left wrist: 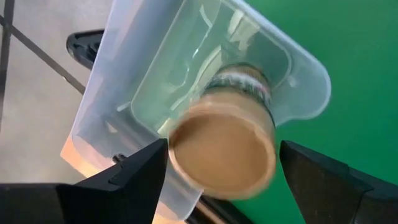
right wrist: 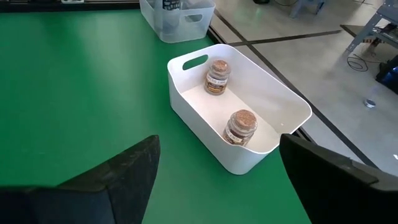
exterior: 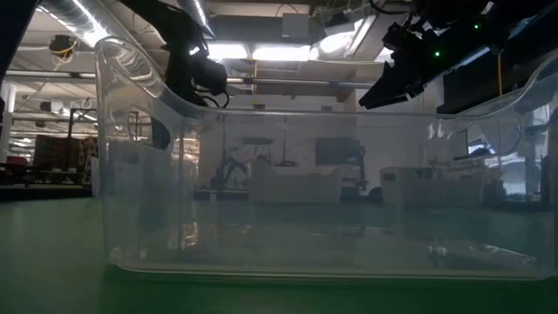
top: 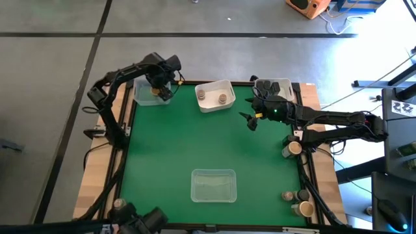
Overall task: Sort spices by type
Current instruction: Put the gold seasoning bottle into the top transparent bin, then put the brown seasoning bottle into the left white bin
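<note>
A blurred jar with a tan top (left wrist: 224, 158) sits between the fingers of my open left gripper (left wrist: 222, 146), inside or just over a clear tray (left wrist: 186, 74) at the table's far left (top: 144, 93). A white tray (right wrist: 186, 99) at the far middle holds two brown-topped jars, one (right wrist: 217, 76) beside its handle hole and one (right wrist: 240, 126) nearer my gripper. My right gripper (right wrist: 219, 142) is open and empty, above the green mat (top: 250, 119) to the right of that tray. My left gripper has its fingers on either side of the tan-topped jar's top (left wrist: 186, 155), coming from above. A clear gap shows between the jar and one finger (left wrist: 311, 171). I cannot tell whether the other finger (left wrist: 146, 171) touches the jar.
Another white tray (top: 273, 86) with dark-topped jars stands at the far right corner. A second clear tray (top: 213, 185) lies near the front edge and fills the low view (exterior: 279, 201). Several loose jars (top: 292, 148) (top: 296, 201) stand along the right edge. The mat's centre (top: 195, 143) is bare.
</note>
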